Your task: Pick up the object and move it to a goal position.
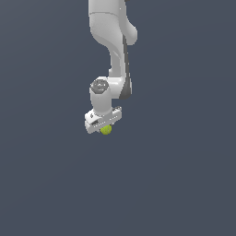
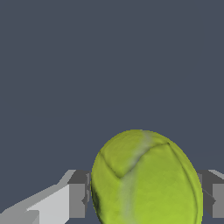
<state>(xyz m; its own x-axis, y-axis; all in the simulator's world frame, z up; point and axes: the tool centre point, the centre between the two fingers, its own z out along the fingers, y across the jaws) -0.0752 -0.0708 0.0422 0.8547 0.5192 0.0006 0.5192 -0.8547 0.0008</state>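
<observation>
The yellow-green ball [image 1: 106, 130] shows just under the white gripper [image 1: 105, 129] in the exterior view, only its top hidden by the hand. In the wrist view the ball [image 2: 146, 179] fills the space between the two grey fingertips [image 2: 78, 194], which touch it on both sides. It has a pale seam like a tennis ball. The gripper is shut on the ball. The arm hangs down from above, wrist pointing downward.
Only a flat, plain dark grey-blue surface [image 1: 184, 184] surrounds the arm in both views. No other object, container or goal marker shows.
</observation>
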